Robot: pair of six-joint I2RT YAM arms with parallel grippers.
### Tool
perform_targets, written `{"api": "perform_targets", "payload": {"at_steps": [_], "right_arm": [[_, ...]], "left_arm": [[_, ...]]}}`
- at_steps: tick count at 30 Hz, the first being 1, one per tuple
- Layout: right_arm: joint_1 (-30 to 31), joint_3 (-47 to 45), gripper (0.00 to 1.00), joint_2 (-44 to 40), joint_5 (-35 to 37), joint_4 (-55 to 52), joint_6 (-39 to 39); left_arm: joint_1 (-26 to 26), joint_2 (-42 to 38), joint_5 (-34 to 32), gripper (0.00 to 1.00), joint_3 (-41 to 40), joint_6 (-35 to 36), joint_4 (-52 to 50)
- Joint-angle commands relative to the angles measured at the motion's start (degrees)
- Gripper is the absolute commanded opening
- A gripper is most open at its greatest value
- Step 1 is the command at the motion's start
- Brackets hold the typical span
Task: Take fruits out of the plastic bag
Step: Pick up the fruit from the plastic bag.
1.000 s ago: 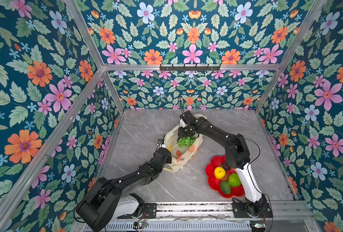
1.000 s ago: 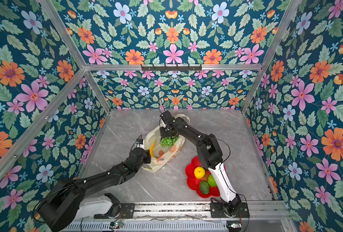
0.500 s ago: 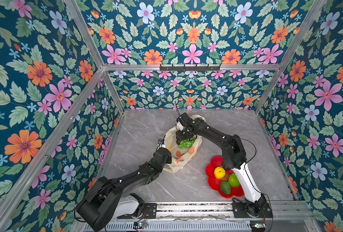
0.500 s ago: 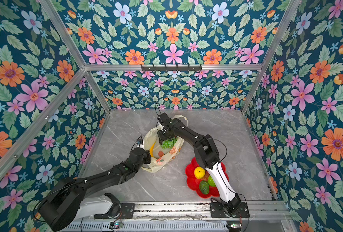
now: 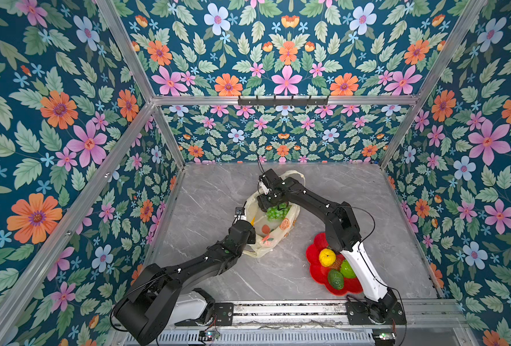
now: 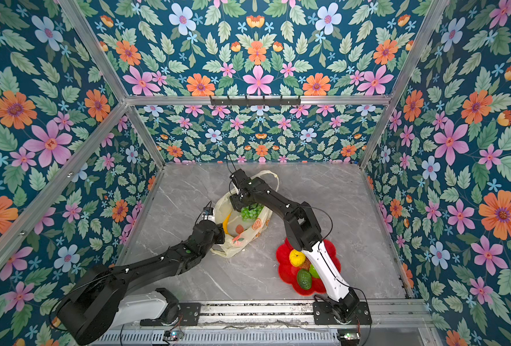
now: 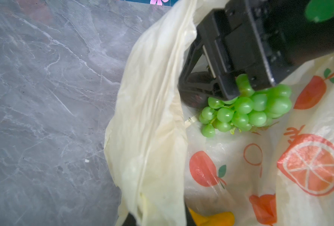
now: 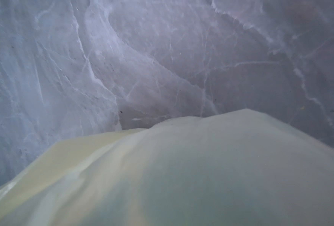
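The plastic bag [image 5: 266, 239] lies mid-tabletop [image 5: 218, 185], holding the grape bunch [image 5: 277, 212] and banana [image 6: 226, 223]. My right claw [image 5: 267, 206] sits in its mouth, just over the grapes. To its right, nearer me, the plate [image 5: 312, 254] carries lemon [image 5: 327, 257], avocado [image 5: 335, 279] and apple [image 5: 346, 268].

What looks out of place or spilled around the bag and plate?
Nothing spilled: lemon, apple and avocado sit on the red plate, grapes and banana inside the plastic bag. Its film blocks much of the right wrist view.

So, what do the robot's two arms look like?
Both the left arm and the right arm are black, with white dots and a white lowest section. Thin black cables loop beside the right arm. The right gripper is black and blocky.
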Motion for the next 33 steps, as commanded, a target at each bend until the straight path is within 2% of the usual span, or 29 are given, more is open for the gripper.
{"api": "perform_targets", "payload": {"at_steps": [1, 12, 17, 21, 26, 33], "right_arm": [[0.47, 1.03, 0.75, 1.34, 1.79, -6.3, 0.79], [0.8, 4.26, 0.76, 3.1, 2.2, -5.65, 2.47], [0.78, 7.59, 0.69, 5.69, 2.69, -6.4, 3.41], [0.82, 7.87, 0.57, 6.09, 3.02, -6.72, 4.1], [1.05, 4.97, 0.49, 2.29, 2.42, -5.38, 4.51], [1.35, -0.71, 0.48, -5.22, -0.74, -2.97, 5.65]], "left_arm": [[-0.04, -0.05, -0.66, 0.2, 0.08, 0.37, 0.27], [-0.02, -0.1, -0.43, 0.2, 0.24, 0.46, 0.27], [0.01, -0.11, -0.45, 0.2, 0.08, 0.46, 0.27], [-0.03, -0.27, -0.46, 0.21, -0.02, 0.5, 0.27], [-0.01, 0.17, -0.51, 0.2, 0.25, 0.53, 0.28], [0.01, 0.17, -1.01, 0.2, 0.25, 0.38, 0.19]]}}
